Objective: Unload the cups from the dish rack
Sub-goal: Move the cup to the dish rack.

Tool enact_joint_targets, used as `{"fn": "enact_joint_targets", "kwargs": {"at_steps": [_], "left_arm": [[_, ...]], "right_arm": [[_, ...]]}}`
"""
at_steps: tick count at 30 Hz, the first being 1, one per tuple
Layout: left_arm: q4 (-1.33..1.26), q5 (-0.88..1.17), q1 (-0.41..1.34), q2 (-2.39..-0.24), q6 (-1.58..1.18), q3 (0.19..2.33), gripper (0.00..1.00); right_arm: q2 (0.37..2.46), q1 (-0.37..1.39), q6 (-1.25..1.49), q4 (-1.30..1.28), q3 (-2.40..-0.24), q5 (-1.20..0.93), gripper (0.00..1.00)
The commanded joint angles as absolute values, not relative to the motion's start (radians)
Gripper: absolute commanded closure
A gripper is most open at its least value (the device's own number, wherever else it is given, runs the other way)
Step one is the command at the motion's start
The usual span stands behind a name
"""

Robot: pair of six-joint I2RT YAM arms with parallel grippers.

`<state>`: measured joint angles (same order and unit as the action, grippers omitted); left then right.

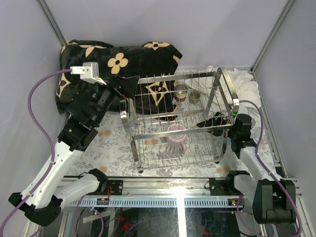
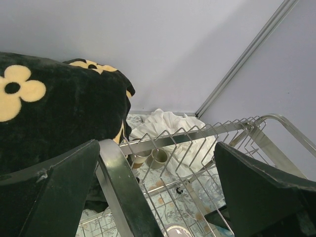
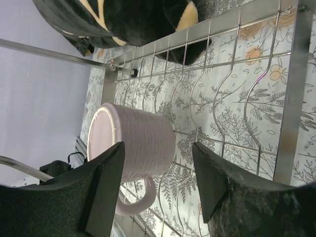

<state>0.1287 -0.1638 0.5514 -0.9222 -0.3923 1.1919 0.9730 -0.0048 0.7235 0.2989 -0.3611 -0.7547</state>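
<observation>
The pink mug (image 1: 177, 137) sits on the lower tier of the rack (image 1: 228, 84), just left of the right pincer (image 1: 211, 122), whose jaws stand part-way apart and empty. In the right wrist view it lies dead ahead, seemingly untouched, with its long axis running from finger to finger (a wrist roll may be needed). The left pincer (image 1: 124, 85), wide apart, hangs at the rack's left end, farther from the mug.
</observation>
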Motion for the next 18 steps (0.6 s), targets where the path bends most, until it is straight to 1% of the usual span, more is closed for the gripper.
{"fn": "enact_joint_targets", "kwargs": {"at_steps": [1,10,18], "left_arm": [[0.163,-0.132,0.546,-0.931,-0.41,1.169,0.0],[0.164,-0.135,0.547,-0.933,-0.406,1.17,0.0],[0.163,-0.136,0.545,-0.935,-0.403,1.173,0.0]], "right_arm": [[0.996,0.011,0.696,0.363,-0.375,-0.821,0.36],[1.073,0.075,0.671,0.399,-0.384,-0.86,0.36],[1.101,0.116,0.68,0.448,-0.382,-0.876,0.36]]}}
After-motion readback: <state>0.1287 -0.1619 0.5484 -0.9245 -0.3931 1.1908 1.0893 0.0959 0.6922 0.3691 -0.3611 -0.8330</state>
